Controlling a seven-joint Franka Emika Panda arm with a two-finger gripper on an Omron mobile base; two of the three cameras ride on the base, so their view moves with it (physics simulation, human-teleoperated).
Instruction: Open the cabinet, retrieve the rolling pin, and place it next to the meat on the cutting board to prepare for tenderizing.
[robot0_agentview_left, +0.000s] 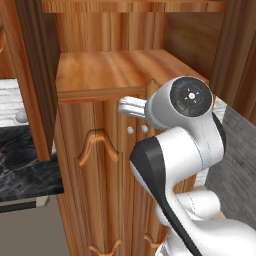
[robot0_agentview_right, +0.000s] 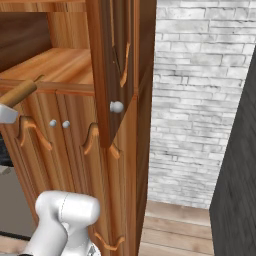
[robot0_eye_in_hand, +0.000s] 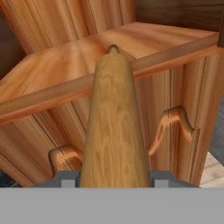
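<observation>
My gripper (robot0_eye_in_hand: 113, 178) is shut on the rolling pin (robot0_eye_in_hand: 113, 122), a light-tan wooden pin that runs away from the hand, with its far handle end over the cabinet shelf (robot0_eye_in_hand: 65, 70). In the right base view the rolling pin (robot0_agentview_right: 20, 92) pokes in from the left edge, in front of the shelf lip. The cabinet (robot0_agentview_left: 105, 150) stands with its upper doors swung open: one door (robot0_agentview_right: 117, 75) with a round knob on the right, the other (robot0_agentview_left: 37, 75) on the left. The lower doors (robot0_agentview_right: 60, 150) are shut. The meat and the cutting board are out of view.
A black marble counter (robot0_agentview_left: 25, 170) lies left of the cabinet. A white brick wall (robot0_agentview_right: 200, 100) and a dark panel (robot0_agentview_right: 240, 175) stand to the right, with wooden floor (robot0_agentview_right: 175, 225) between. My arm's elbow (robot0_agentview_left: 185, 110) hangs close before the cabinet front.
</observation>
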